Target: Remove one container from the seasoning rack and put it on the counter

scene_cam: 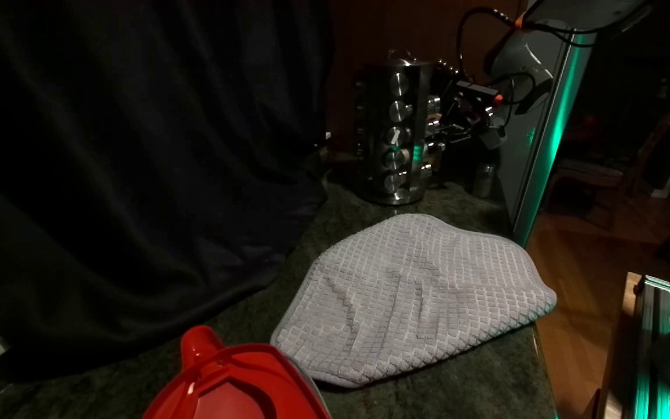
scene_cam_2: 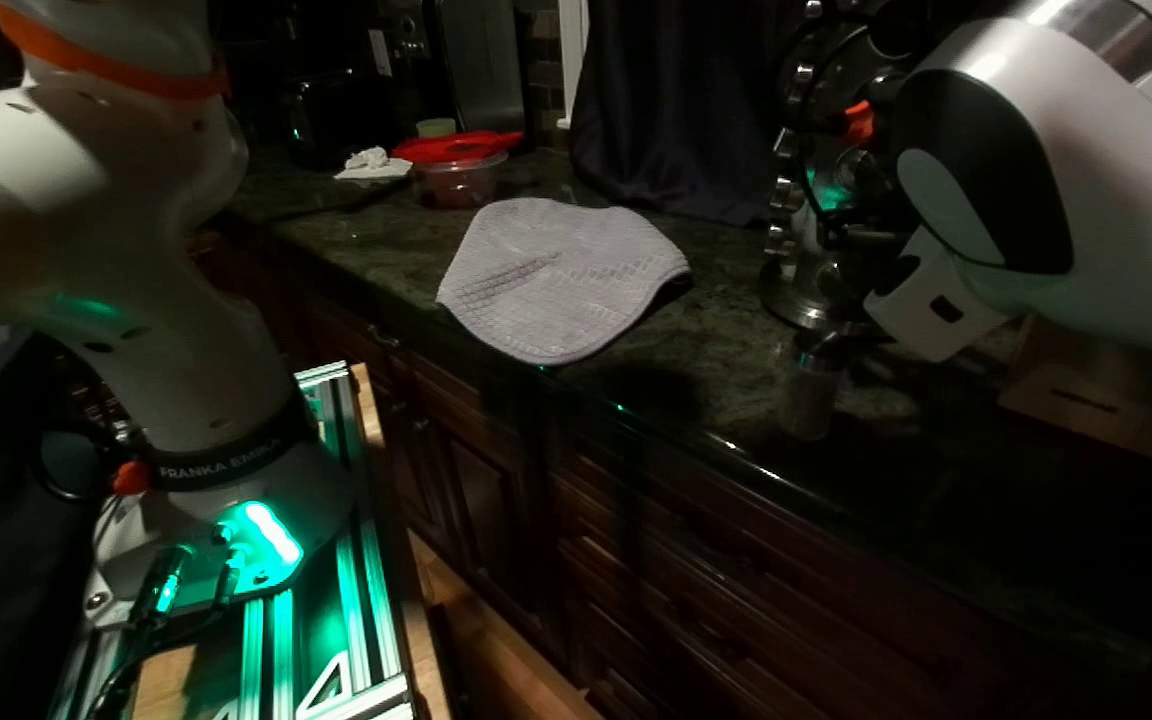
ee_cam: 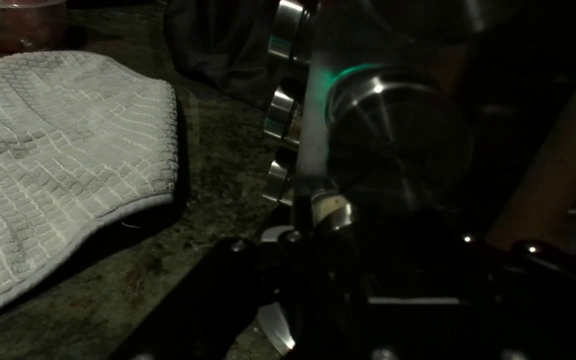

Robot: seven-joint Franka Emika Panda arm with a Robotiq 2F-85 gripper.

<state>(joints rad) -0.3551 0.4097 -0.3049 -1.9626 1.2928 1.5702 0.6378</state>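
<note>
**Grasping stage; withdrawal pending**

Seasoning rack: upright, dark metal, tiers of silvery-lidded jars lying on their sides, lids outward. Stands on the desk at 12 o'clock from the grey cloth in an exterior view.

Claw: my own. In that exterior view it sits at 3 o'clock from the rack, close by the lids. Spread and any hold: the wrist view is too dark at its centre for me to tell, so neither is entered.

Broad lid: at the rack, 12 o'clock from my claw in the wrist view. A smaller, pale-filled jar shows at 10 o'clock. Either could be the container wanted.

Small bottle: upright on the desk, at 4 o'clock from the rack in that exterior view.

Step in hand: by my judgement, taking hold of one container; setting it down remains to be done.

Next move: calls for a firm, centred hold, then a straight pull along the jar's length, slow enough that the rack neither turns nor follows. After that, lowering to the desk, perhaps at 7 o'clock from the rack, short of the cloth.
</note>
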